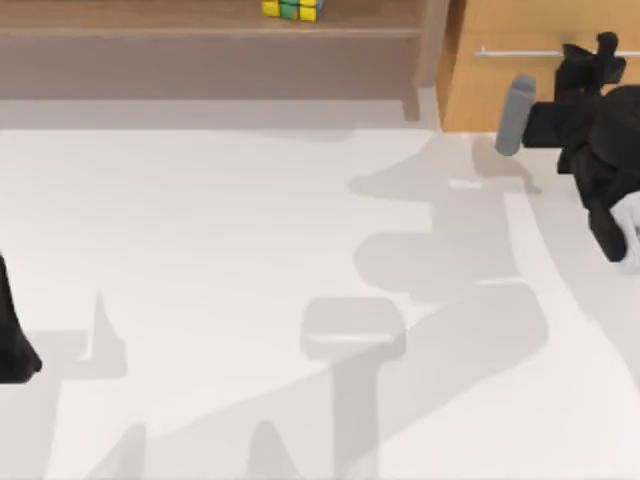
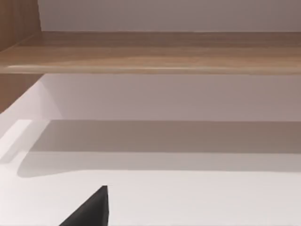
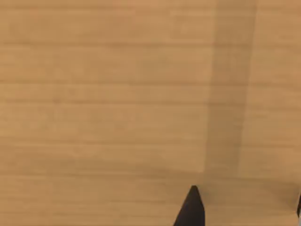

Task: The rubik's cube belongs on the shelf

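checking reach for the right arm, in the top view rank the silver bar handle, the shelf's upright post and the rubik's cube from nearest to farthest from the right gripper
From the right gripper, at the top view's far right against the drawer cabinet:
1. silver bar handle, right beside the gripper on the cabinet front.
2. upright post, at the shelf's right end, left of the cabinet.
3. rubik's cube, on the shelf, farthest left.

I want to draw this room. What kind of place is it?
Probably a pretend workroom drawn by a computer, not a real home. A plain white table holds a brown wooden shelf with a rubik's cube on it, beside an orange-tan drawer cabinet, where the right arm's tool is.
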You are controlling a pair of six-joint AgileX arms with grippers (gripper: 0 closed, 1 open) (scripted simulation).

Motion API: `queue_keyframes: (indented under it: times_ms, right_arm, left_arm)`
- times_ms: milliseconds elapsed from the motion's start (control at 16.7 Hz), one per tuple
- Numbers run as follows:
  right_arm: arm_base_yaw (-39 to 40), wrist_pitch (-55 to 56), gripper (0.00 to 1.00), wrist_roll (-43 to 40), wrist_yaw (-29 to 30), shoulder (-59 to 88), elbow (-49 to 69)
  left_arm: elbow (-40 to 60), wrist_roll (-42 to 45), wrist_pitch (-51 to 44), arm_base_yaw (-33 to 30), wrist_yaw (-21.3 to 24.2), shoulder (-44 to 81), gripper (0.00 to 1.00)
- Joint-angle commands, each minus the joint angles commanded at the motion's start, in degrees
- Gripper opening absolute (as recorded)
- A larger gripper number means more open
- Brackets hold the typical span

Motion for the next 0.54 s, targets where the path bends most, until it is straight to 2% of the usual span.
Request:
queue_keyframes:
  times_ms: [180,540]
  right_arm:
    - [0.0,0.0,0.98,0.0,0.0,0.0,0.0]
    - [0.0,0.0,1.00,0.0,0.0,0.0,0.0]
  left_arm:
    - [0.0,0.0,0.0,0.0,0.0,0.0,1.00]
    - [0.0,0.0,0.0,0.0,0.0,0.0,1.00]
